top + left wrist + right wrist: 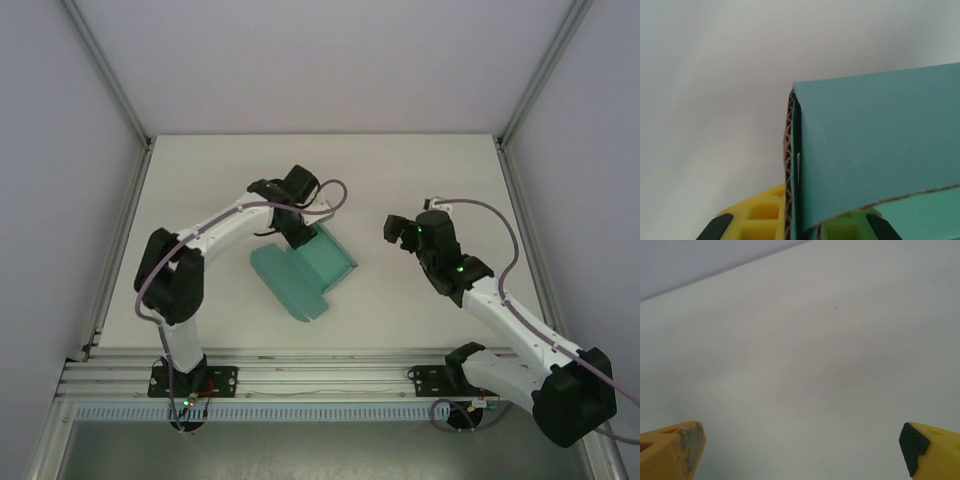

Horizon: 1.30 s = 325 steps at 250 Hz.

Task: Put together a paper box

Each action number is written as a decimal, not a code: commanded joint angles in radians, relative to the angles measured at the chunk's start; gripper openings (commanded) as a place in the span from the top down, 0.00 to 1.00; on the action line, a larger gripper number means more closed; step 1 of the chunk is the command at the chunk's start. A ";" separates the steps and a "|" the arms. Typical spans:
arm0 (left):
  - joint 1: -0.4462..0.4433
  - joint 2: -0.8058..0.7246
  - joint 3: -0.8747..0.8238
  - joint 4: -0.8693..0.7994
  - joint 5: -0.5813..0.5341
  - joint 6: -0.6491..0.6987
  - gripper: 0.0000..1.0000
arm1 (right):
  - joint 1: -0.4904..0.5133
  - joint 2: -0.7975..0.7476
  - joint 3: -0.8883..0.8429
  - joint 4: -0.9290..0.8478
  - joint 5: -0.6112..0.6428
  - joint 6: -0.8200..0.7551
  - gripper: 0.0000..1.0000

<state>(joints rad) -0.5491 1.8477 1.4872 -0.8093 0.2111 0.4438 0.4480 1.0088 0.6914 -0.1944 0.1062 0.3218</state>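
Fingers (757, 217) of left gripper (298, 231) pinch corrugated paper box (305, 277) (teal); right gripper (801, 450) spread.

Your left arm reaches forward with its elbow bent, and the left gripper (297, 232) sits at the far-left corner of the paper box (295, 285), fingers (757, 220) pinched on its wall. Your right gripper (402, 232) hovers right of the box, well apart from it, jaws spread wide
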 commanded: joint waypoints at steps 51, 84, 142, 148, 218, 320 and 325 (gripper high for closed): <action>-0.079 0.247 0.190 -0.146 -0.223 0.094 1.00 | -0.024 -0.021 -0.010 -0.030 0.055 0.001 0.00; -0.108 0.364 0.260 -0.093 -0.470 0.066 1.00 | -0.027 -0.024 -0.015 -0.026 0.076 0.006 0.00; -0.171 0.479 0.232 0.073 -0.610 0.136 1.00 | -0.037 -0.042 -0.036 -0.004 0.096 0.012 0.00; -0.175 0.485 0.230 0.081 -0.616 0.142 1.00 | -0.038 -0.045 -0.038 -0.001 0.096 0.011 0.00; -0.172 0.442 0.216 0.111 -0.589 0.175 0.60 | -0.054 -0.052 -0.046 -0.012 0.062 0.004 0.00; -0.156 0.219 0.214 0.037 -0.422 0.223 0.00 | -0.058 -0.112 -0.036 -0.051 -0.035 -0.050 0.00; -0.156 0.205 0.212 0.040 -0.411 0.223 0.00 | -0.057 -0.115 -0.036 -0.052 -0.040 -0.050 0.00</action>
<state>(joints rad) -0.7059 2.1674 1.7115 -0.7277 -0.2905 0.6430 0.3954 0.9222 0.6533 -0.2222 0.1040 0.2977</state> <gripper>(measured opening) 0.886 0.996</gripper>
